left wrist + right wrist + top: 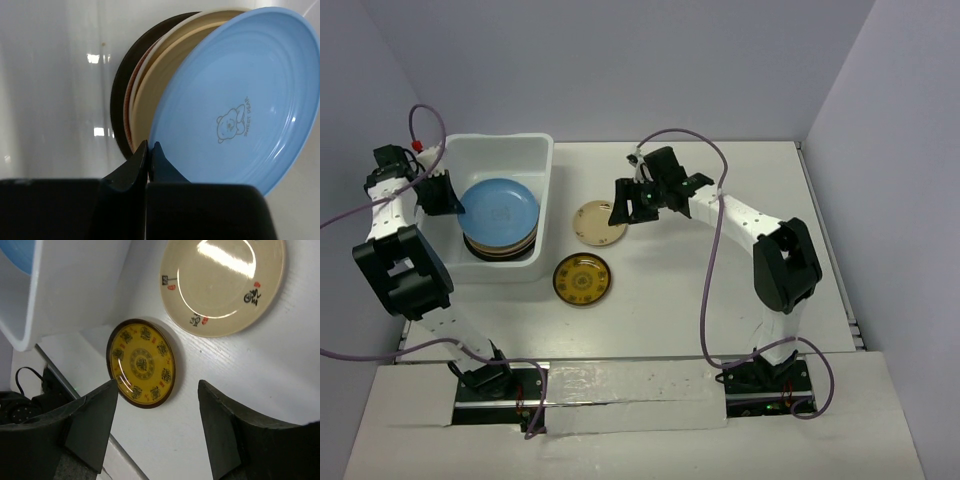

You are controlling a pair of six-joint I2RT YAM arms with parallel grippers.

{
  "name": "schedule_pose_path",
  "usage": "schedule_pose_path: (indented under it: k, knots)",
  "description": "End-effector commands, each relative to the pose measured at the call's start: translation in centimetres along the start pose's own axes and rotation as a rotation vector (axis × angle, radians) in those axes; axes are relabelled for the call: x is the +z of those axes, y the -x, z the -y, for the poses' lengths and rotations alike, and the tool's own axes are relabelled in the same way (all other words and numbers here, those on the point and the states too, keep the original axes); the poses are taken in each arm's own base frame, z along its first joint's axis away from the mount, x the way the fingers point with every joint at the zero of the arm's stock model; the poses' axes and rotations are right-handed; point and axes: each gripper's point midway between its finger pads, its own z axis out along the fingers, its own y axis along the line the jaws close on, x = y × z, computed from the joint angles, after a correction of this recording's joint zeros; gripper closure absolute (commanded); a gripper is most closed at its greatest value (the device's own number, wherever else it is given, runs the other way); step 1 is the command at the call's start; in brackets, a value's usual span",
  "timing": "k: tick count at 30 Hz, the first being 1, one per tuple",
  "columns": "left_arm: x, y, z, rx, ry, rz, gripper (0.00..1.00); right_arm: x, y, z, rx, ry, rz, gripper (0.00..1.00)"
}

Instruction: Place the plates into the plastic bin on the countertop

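Jaws of left gripper [149, 152] closed, tips meeting at rim of blue plate [235, 100]; cannot tell whether the rim is pinched between them. Blue plate tops the stack [165, 60] inside the plastic bin [500, 146]. Right gripper [157, 422] spread wide, holding nothing, above countertop [240, 370]. Gold-patterned plate [141, 362] and cream plate [222, 285] lie flat near it, both outside the bin. Risks: left arm backing off without opening could drag blue plate askew. Flat plates offer little lip, so right fingers may skid and shove one away.
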Motion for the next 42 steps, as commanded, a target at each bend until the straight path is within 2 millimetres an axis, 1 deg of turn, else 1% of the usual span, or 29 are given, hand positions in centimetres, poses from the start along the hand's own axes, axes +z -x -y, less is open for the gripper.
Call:
schedule_pose_path:
  k: [1,2,3,5,6,7,10,11,12,14,15,18,22,26,27,29,32,34,35,39,41,42]
  knots:
    - [0.7,1.6,-0.2,0.017,0.040,0.050,0.91,0.7,-0.7,0.5,0.021,0.017,-0.012,0.30]
    - [0.7,1.6,-0.2,0.016,0.040,0.049,0.89,0.8,-0.9,0.6,0.024,0.015,-0.016,0.30]
    - [0.9,1.5,-0.4,0.009,0.050,0.042,0.75,1.1,-1.2,0.8,0.027,0.017,-0.026,0.31]
    - [1.1,1.3,-0.7,0.004,0.063,0.030,0.62,1.5,-1.8,1.1,0.033,0.015,-0.038,0.32]
    - [1.0,1.3,-0.7,0.004,0.066,0.026,0.50,1.7,-2.1,1.4,0.037,0.013,-0.041,0.33]
    - [1.1,1.3,-0.7,0.003,0.066,0.025,0.41,1.8,-2.4,1.6,0.042,0.010,-0.048,0.33]
    - [0.0,2.3,-0.4,0.011,0.073,0.059,0.16,2.6,-3.2,1.9,0.052,0.010,-0.062,0.38]
    - [-0.6,2.9,-0.1,0.013,0.072,0.078,0.11,3.0,-3.6,1.9,0.048,0.008,-0.069,0.42]
    - [-1.2,3.5,0.3,0.014,0.064,0.100,0.08,3.6,-4.1,1.9,0.044,0.003,-0.079,0.45]
    - [-2.3,4.5,1.2,0.016,0.041,0.138,0.06,4.7,-5.2,1.9,0.034,-0.008,-0.102,0.49]
    - [-3.2,5.2,1.8,0.019,0.032,0.164,0.06,5.2,-5.6,1.8,0.026,-0.011,-0.110,0.50]
    - [-5.5,6.9,3.9,0.041,-0.024,0.230,0.05,6.9,-7.1,1.6,0.003,-0.020,-0.151,0.52]
    - [-7.5,8.0,6.3,0.060,-0.076,0.270,0.05,8.6,-9.0,1.3,-0.030,-0.025,-0.196,0.54]
    - [-9.0,8.6,7.7,0.074,-0.100,0.297,0.05,10.0,-10.6,1.2,-0.039,-0.027,-0.241,0.55]
    - [-9.3,8.8,8.0,0.077,-0.102,0.301,0.05,10.2,-10.8,1.3,-0.038,-0.027,-0.249,0.57]
    - [-9.9,9.0,8.4,0.081,-0.109,0.313,0.05,10.8,-11.1,1.2,-0.031,-0.012,-0.268,0.70]
    - [-10.3,9.2,8.6,0.087,-0.111,0.320,0.05,11.2,-11.7,1.4,-0.018,-0.005,-0.300,0.85]
    - [-10.4,9.1,8.8,0.098,-0.123,0.319,0.04,11.1,-11.8,1.1,-0.017,0.017,-0.309,0.98]
    - [-10.4,9.1,9.1,0.106,-0.135,0.317,0.03,10.6,-11.8,0.8,-0.016,0.034,-0.306,1.00]
    - [-10.9,8.8,10.3,0.152,-0.187,0.317,0.01,7.5,-11.0,-0.3,-0.003,0.104,-0.276,1.00]
    - [-11.0,8.5,11.7,0.206,-0.216,0.313,0.01,5.6,-10.5,0.0,0.005,0.133,-0.252,1.00]
    - [-11.3,8.3,12.5,0.234,-0.229,0.317,0.01,4.1,-9.5,-0.8,-0.012,0.162,-0.217,1.00]
